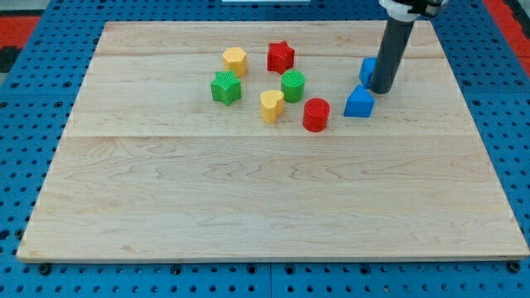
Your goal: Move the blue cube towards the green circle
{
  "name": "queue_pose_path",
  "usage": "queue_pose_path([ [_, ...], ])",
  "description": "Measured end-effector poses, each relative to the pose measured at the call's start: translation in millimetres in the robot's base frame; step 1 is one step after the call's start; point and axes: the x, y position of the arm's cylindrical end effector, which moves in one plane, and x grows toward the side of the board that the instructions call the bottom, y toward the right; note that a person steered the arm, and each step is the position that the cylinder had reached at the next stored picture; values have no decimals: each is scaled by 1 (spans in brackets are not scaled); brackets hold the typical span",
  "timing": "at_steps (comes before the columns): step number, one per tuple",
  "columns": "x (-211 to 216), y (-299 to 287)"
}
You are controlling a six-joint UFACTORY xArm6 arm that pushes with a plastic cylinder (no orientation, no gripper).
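Tip (382, 89) partly hiding blue cube (366, 71)

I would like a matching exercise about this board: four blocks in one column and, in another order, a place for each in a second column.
1. red star
2. green circle
3. blue cube
4. green star

a. partly hidden behind the rod, touching my tip
b. farthest toward the view's left
c. nearest the view's top
d. between the yellow heart and the red cylinder

Pairs: 1-c, 2-d, 3-a, 4-b
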Motion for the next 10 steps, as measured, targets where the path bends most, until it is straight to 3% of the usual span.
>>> queue_pose_path([
  [1,-7,1],
  [3,-27,77],
  [6,-45,77],
  [10,-45,6],
])
